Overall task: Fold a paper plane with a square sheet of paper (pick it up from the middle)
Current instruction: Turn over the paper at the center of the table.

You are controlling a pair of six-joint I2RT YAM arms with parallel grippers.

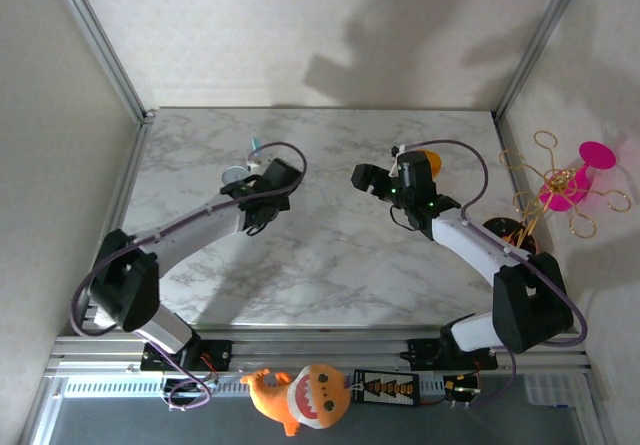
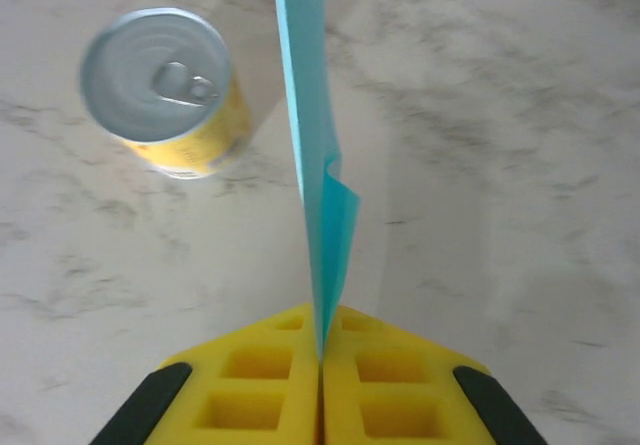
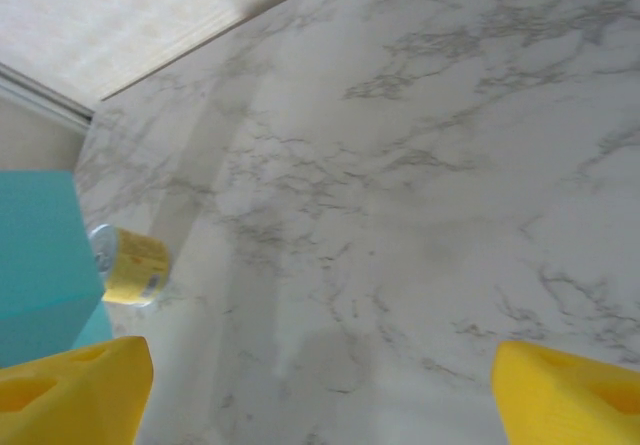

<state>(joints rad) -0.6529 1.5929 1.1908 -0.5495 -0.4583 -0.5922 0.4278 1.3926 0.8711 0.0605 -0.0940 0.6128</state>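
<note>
My left gripper [image 2: 322, 343] is shut on the teal-blue sheet of paper [image 2: 312, 115]. The sheet stands edge-on above the table, folded double, with one layer's corner sticking out. In the top view a sliver of the paper [image 1: 256, 148] shows just beyond the left gripper [image 1: 262, 177] at the table's back left. My right gripper [image 3: 320, 375] is open wide with nothing between its yellow fingers [image 3: 70, 390], hovering over bare marble. It sits mid-table [image 1: 365, 178], apart from the paper [image 3: 38, 255], which it sees face-on at its left.
A small yellow can [image 2: 165, 85] stands upright just left of the held paper, also visible as the can [image 1: 234, 175] and the can [image 3: 130, 263]. An orange cup [image 1: 431, 160] sits behind the right arm. A pink and gold wire ornament [image 1: 566, 187] stands off the table's right edge.
</note>
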